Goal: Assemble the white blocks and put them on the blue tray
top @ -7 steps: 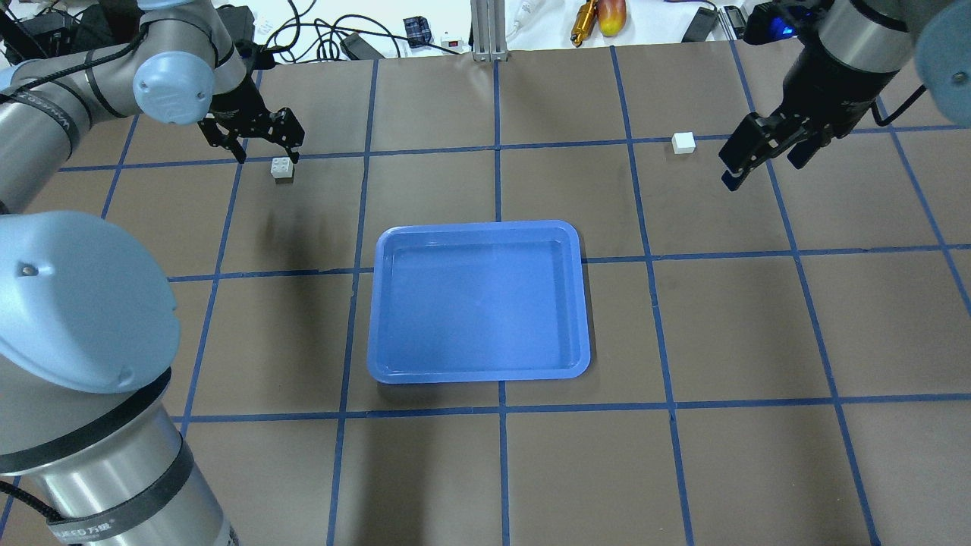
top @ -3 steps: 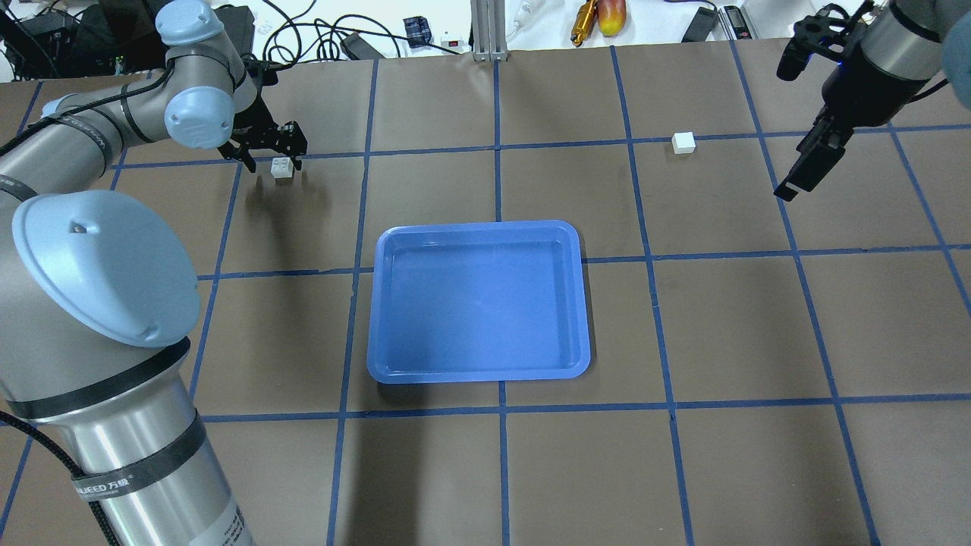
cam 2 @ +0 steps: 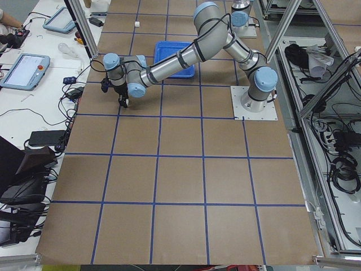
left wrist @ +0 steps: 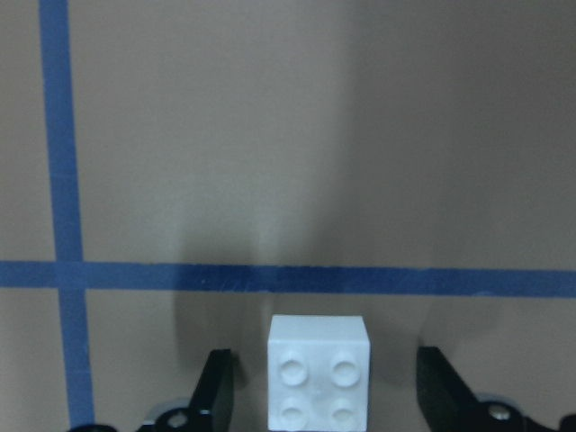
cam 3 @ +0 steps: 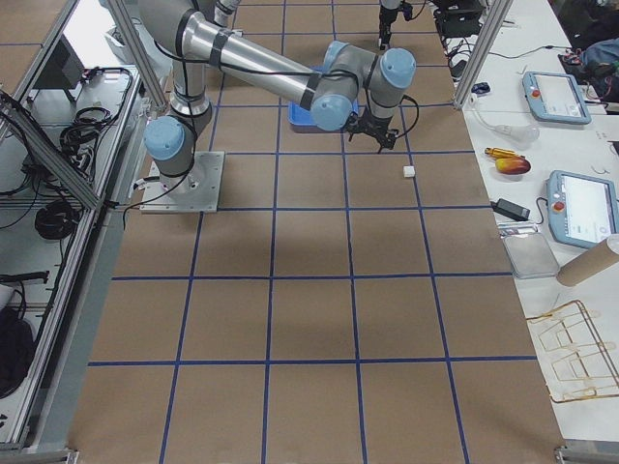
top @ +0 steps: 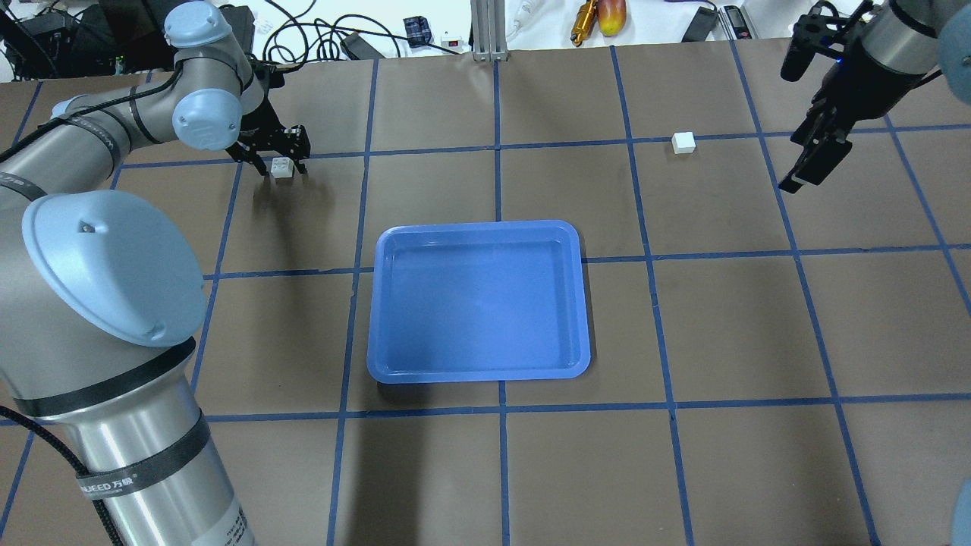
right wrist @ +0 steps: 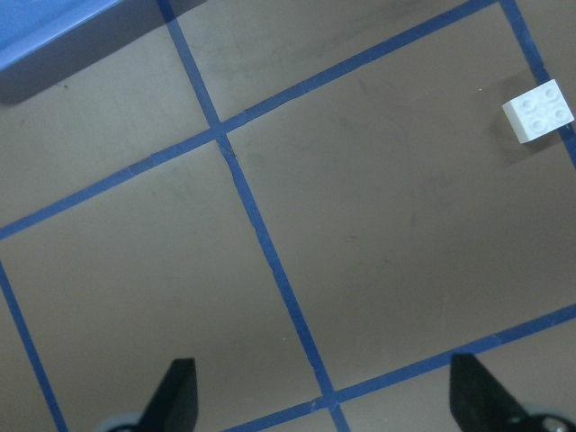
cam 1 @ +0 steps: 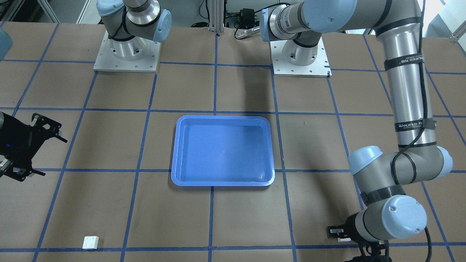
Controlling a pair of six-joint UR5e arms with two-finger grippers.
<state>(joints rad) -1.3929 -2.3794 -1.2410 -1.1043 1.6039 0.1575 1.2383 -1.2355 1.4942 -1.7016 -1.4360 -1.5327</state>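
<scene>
Overhead, centre: the blue tray (top: pixel 478 303) is seen mid-table (top: pixel 721 326), with both blocks outside it.
Overhead, left: the first white block (top: pixel 282 170) is straddled by the left gripper (top: pixel 279 161), well away from the tray.
Overhead, right: the second white block (top: pixel 683 142) is spotted on the far right, with the right gripper (top: pixel 806 171) raised near it, apart.
Front-facing: the right gripper's fingers (cam 1: pixel 60 139) are spread wide and nothing is held.
Left side: the near gripper is pointed down at the table.
Right side: the second block is seen apart from the near gripper.
Left wrist: 4 studs are shown facing up. The first block is flanked by 2 parted fingers (left wrist: pixel 216 391), with a gap on each side, so it is not gripped.
Right wrist: the second block is caught upper right and 1 tray corner upper left.
</scene>
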